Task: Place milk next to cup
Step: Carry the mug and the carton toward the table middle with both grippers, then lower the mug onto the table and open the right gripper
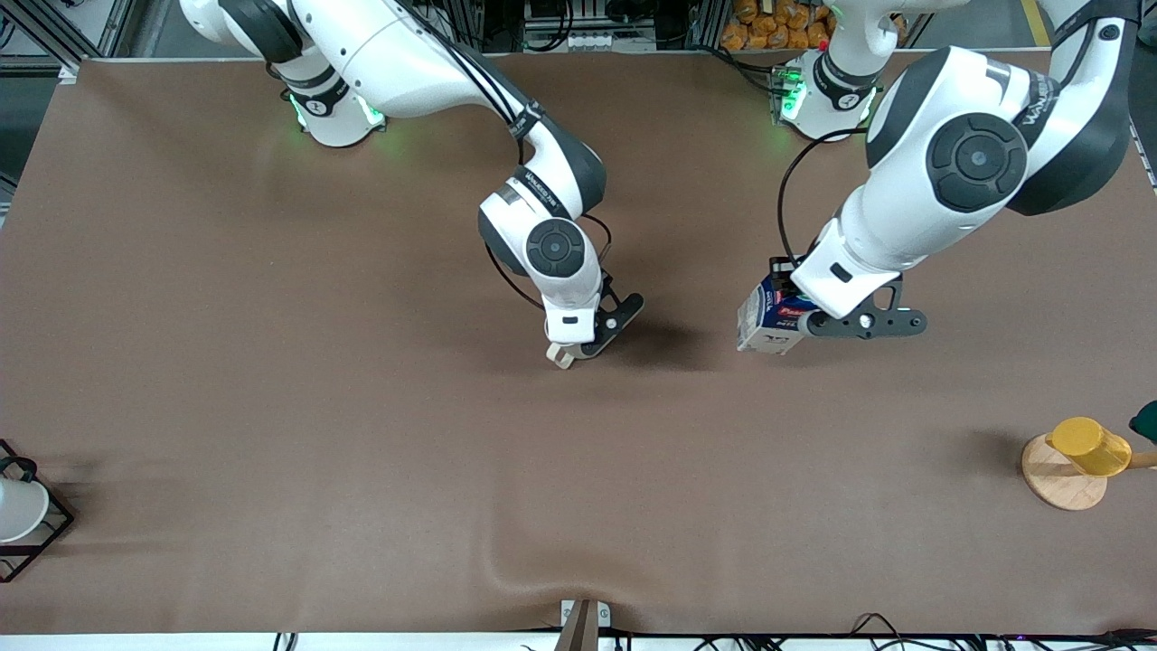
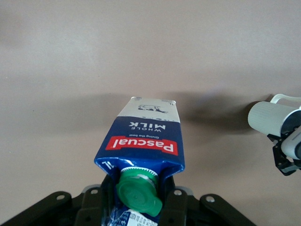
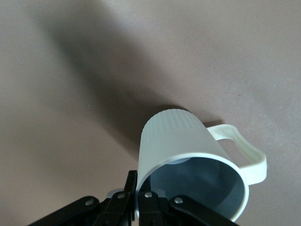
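Observation:
My left gripper (image 1: pixel 797 318) is shut on the milk (image 1: pixel 768 321), a dark blue carton with a red band. It holds it tilted, high over the middle of the table. In the left wrist view the fingers clamp the carton's top by the green cap (image 2: pixel 138 190), with the milk (image 2: pixel 146 136) pointing away. My right gripper (image 1: pixel 578 348) is shut on the rim of the off-white cup (image 1: pixel 562 355), low over the table toward the right arm's end from the milk. The right wrist view shows the cup (image 3: pixel 181 139) tilted, with its grey inside and handle visible, one finger inside and one outside. I cannot tell whether the cup touches the table.
A yellow cup (image 1: pixel 1089 446) lies on a round wooden base (image 1: pixel 1053 484) near the left arm's end. A white cup (image 1: pixel 16 511) sits in a black wire rack (image 1: pixel 50 529) at the right arm's end. A dark green thing (image 1: pixel 1146 420) shows at the edge.

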You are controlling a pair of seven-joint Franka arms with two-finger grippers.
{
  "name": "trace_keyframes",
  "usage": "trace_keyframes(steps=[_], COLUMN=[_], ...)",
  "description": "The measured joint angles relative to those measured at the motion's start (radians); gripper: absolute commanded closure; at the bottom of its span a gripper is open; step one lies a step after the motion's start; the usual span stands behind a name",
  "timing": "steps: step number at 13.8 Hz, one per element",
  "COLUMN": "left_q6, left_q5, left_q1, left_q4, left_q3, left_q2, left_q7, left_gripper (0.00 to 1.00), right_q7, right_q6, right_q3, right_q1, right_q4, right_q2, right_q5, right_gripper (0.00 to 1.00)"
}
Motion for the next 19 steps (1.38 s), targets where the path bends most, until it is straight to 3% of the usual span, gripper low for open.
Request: trace_keyframes(steps=[2,3,4,11,15,19], left_q6=[0.0,0.0,0.0,-0.012,-0.037,-0.038], left_q5=[0.0,0.0,-0.001,-0.008,-0.01,-0.01], left_q1=[-0.003,-0.003,-0.003,-0.012,-0.034,-0.114], left_q4=[0.0,0.0,0.0,0.0,-0.004,-0.006], left_q3=[-0.003,-0.003,-0.004,-0.007,-0.008,-0.011], left_q2=[0.0,0.0,0.0,0.0,0.005,0.024], left_q7=[-0.006,-0.006,-0.006,-0.009,-0.034,-0.161], left_gripper=[0.58,0.58,0.58,0.58,0.58,0.57], right_q7=[0.043,0.067,0.083,0.201,0.216,0.216], right_q6=[-0.017,-0.02,-0.022,-0.027,-0.132,-0.244], right_q3=[0.0,0.0,0.0,-0.005,-0.019,-0.026], right_q1=[0.009,0.015,0.021,0.033,-0.002,-0.129], right_q4=[0.001,0.001,0.001,0.012,0.032,0.029], right_q2=[0.0,0.0,0.0,-0.019,-0.128,-0.246], right_q5=[-0.016,-0.029,-0.04,-0.05,-0.05,-0.05], right_gripper=[1.0,0.69,0.01,0.0,0.0,0.0])
